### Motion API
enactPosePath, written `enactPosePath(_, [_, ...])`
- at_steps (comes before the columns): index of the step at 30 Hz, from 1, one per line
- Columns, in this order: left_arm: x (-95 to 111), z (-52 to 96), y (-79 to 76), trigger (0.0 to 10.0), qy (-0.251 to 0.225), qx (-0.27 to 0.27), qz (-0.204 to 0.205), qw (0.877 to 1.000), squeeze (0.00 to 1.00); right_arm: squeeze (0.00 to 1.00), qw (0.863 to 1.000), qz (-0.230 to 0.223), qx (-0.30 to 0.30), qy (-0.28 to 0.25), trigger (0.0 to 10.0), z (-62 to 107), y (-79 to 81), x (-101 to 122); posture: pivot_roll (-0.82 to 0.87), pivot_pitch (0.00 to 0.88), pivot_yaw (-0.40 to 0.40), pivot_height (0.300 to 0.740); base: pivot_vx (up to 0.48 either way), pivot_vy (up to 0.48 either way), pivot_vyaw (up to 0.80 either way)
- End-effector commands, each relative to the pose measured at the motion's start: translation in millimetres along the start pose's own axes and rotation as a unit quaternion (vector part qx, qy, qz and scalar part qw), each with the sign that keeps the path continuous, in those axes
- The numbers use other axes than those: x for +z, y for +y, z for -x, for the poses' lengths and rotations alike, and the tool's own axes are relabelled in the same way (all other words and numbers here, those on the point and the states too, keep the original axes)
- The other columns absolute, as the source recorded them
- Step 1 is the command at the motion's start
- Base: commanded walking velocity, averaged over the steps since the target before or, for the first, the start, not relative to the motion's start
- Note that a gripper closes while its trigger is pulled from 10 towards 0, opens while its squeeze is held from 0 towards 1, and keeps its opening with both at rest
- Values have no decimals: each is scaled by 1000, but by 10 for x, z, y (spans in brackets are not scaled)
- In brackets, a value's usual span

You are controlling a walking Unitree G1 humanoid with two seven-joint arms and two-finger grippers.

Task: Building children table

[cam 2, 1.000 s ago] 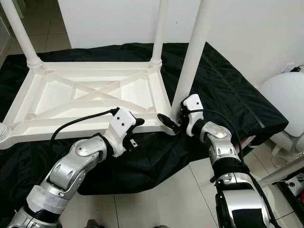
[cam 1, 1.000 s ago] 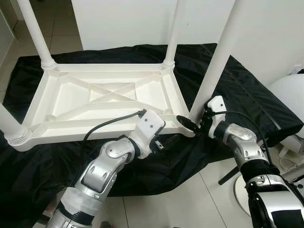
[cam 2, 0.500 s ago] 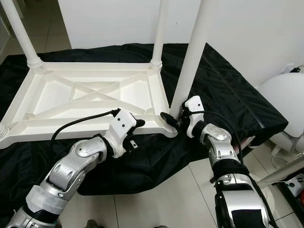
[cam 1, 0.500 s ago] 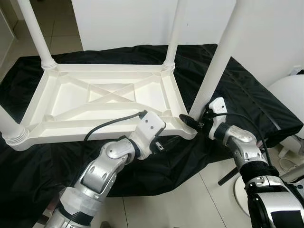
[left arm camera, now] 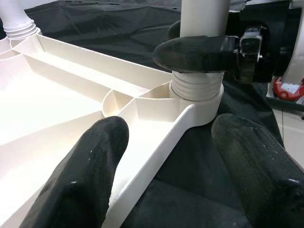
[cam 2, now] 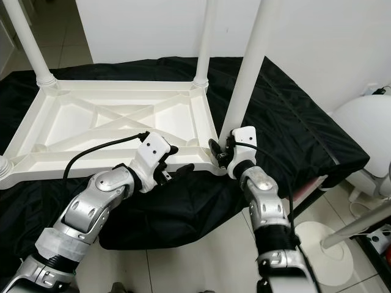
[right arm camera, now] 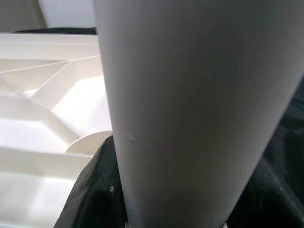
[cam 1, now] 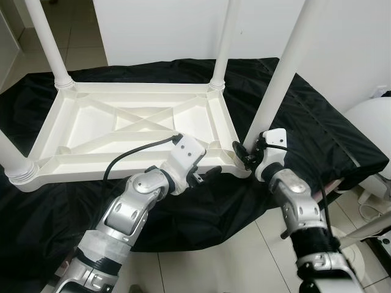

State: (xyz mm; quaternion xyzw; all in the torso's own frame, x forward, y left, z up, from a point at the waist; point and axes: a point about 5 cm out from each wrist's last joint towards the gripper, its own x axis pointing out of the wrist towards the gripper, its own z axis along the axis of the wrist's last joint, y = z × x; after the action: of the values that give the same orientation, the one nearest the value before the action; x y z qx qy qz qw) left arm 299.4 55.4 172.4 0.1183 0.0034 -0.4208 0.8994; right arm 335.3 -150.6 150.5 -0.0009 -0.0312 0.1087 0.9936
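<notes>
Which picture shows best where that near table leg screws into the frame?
The left wrist view: the threaded socket sits sharp and close. The eye views show the leg cut off at the top and its base small; the right wrist view shows bare leg.

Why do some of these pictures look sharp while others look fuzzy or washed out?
In the head views, light is even and detail crisp, though the white table top looks bright against the black cloth. In the left wrist view, the left gripper sits close and its fingers blur. In the right wrist view, the table leg sits so near the lens that it is soft and featureless.
</notes>
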Motion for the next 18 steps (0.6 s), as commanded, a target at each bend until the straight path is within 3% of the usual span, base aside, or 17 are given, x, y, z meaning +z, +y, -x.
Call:
enactPosePath(1, [-30, 3, 51, 10000, 3, 67, -9, 998, 0, 0, 998, -13, -54, 11, 10000, 62, 12, -63, -40, 43, -39, 740, 0, 0, 0])
enactPosePath(2, [-30, 3, 51, 10000, 3, 67, -9, 998, 0, 0, 998, -13, -54, 11, 10000, 62, 12, -63, -40, 43, -39, 740, 0, 0, 0])
enactPosePath(3, [-19, -5, 39, 10000, -2, 73, -21, 997, 0, 0, 989, -45, -139, 7, 10000, 148, 198, -100, -39, 44, -41, 740, 0, 0, 0])
enactPosePath(4, [-16, -7, 32, 10000, -4, 74, -25, 997, 0, 0, 984, -59, -168, 5, 10000, 181, 260, -94, -39, 44, -41, 740, 0, 0, 0])
enactPosePath(6, [-16, -7, 32, 10000, -4, 74, -25, 997, 0, 0, 984, -59, -168, 5, 10000, 181, 260, -94, -39, 44, -41, 740, 0, 0, 0])
enactPosePath(9, [-19, -27, 48, 10000, -7, 78, -28, 997, 0, 0, 988, -75, -136, -6, 10000, 197, 466, -17, -49, 42, -34, 740, 0, 0, 0])
enactPosePath(12, [-12, -41, 51, 10000, -10, 78, -33, 996, 0, 0, 988, -76, -135, -8, 10000, 235, 422, 13, -49, 40, -36, 740, 0, 0, 0])
enactPosePath(13, [-9, -45, 52, 10000, -11, 77, -34, 996, 0, 90, 988, -77, -135, -8, 10000, 251, 400, 21, -50, 39, -34, 740, 0, 0, 0])
enactPosePath(14, [-9, -45, 52, 10000, -11, 77, -34, 996, 0, 90, 988, -77, -135, -8, 10000, 251, 400, 21, -50, 39, -34, 740, 0, 0, 0])
enactPosePath(15, [-8, -46, 53, 10000, -12, 77, -31, 997, 0, 1000, 988, -81, -133, -11, 10000, 263, 391, 39, -50, 39, -34, 740, 0, 0, 0])
enactPosePath(18, [-9, -42, 44, 10000, -16, 72, -26, 997, 0, 1000, 988, -80, -128, -19, 10000, 282, 380, 76, -50, 38, -37, 740, 0, 0, 0])
